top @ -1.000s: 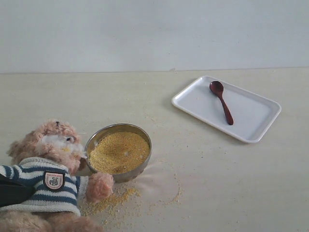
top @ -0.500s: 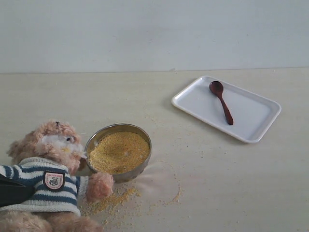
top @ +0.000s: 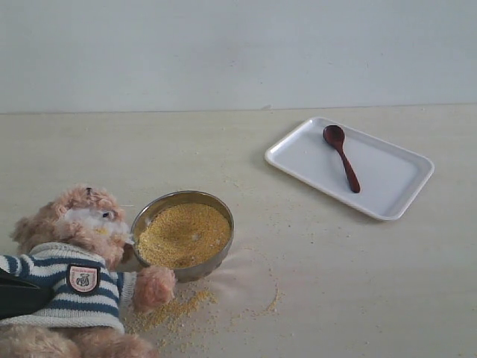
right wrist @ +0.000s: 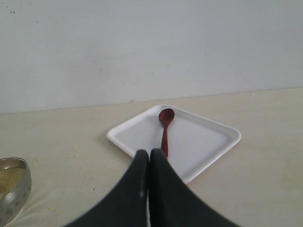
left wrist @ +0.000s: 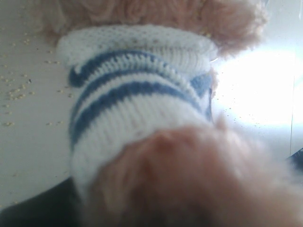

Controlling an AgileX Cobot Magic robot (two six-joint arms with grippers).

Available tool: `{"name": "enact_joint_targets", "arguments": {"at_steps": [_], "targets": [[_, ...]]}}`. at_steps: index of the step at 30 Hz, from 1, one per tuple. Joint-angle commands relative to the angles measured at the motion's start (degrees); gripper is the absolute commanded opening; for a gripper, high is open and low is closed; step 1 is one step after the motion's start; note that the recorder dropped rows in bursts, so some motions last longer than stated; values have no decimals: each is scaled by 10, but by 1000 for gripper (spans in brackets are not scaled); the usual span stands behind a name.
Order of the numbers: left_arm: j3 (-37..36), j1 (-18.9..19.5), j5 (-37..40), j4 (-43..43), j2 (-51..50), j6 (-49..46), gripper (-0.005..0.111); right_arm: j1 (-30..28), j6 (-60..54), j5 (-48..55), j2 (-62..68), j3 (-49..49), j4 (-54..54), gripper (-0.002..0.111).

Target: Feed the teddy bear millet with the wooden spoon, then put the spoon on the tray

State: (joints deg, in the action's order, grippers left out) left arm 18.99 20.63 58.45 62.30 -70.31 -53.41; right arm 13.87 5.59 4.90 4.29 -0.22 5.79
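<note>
Bare staged bench, lab-like — pale tabletop, blank white wall.

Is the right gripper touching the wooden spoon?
Apart. Exterior view shows the wooden spoon lying alone on the tray, the right gripper nowhere near it.

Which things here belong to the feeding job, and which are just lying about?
Job: teddy bear, millet, steel bowl, wooden spoon, tray.
Lying about: spilled grains on the tabletop.
</note>
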Motion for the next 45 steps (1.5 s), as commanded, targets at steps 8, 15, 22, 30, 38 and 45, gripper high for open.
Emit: {"name": "enact_joint_targets", "arguments": {"at_steps": [8, 15, 22, 30, 38, 45], "targets": [[2, 1, 9, 9, -2, -2, 5, -2, 6, 8, -3, 2, 14, 0], [2, 1, 9, 9, -2, -2, 5, -2, 6, -4, -3, 2, 14, 0], [2, 1, 9, 9, -2, -2, 5, -2, 6, -7, -3, 2, 14, 0], [2, 1, 8, 9, -2, -2, 5, -2, 5, -7, -30, 2, 14, 0], [2, 1, 4, 27, -2, -2, 5, -2, 5, -7, -43, 2, 14, 0], [33, 1, -38, -57, -2, 61, 5, -2, 3, -7, -43, 2, 14, 0]]}}
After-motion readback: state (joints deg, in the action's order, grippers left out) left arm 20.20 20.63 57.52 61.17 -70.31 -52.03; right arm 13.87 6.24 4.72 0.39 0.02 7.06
